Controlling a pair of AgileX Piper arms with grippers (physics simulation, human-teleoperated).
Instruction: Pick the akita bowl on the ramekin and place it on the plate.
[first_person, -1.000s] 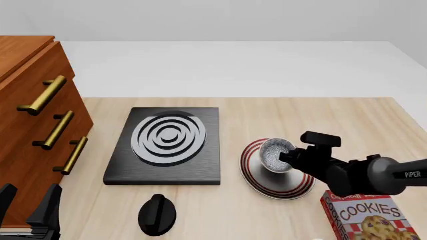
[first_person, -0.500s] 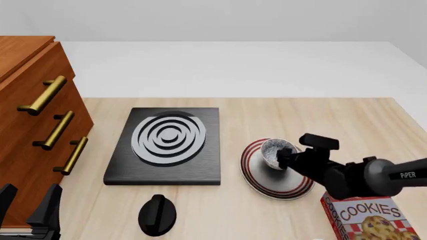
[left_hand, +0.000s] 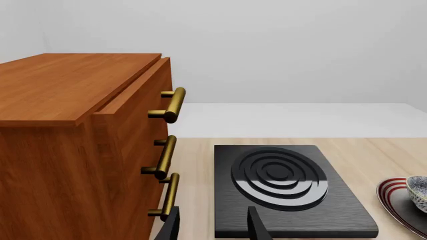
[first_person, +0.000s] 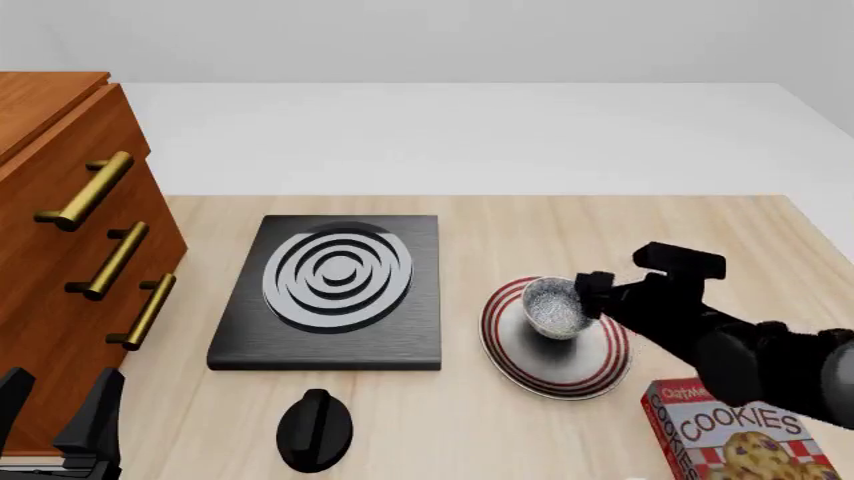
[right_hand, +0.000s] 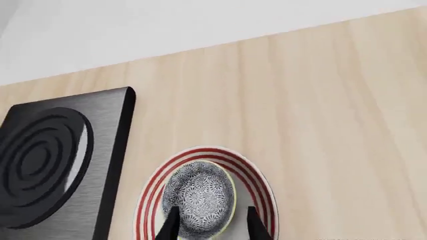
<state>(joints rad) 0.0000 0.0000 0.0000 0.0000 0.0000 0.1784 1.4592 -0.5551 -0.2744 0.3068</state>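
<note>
Akita bowl (first_person: 557, 308) apparently rests on plate (first_person: 514, 350), right fingers (right_hand: 251, 222) apart.

Akita bowl (first_person: 554, 306): grey-white speckle. Plate (first_person: 514, 350): white, red rim rings. Slab (first_person: 334, 340): black, silver rings. Knob (first_person: 315, 430): black.

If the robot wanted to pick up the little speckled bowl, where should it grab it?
Probably by the rim, from above: the akita bowl sits upright and open-topped on the plate, so one finger can go inside, one outside. Its round sides would likely slip.
</note>
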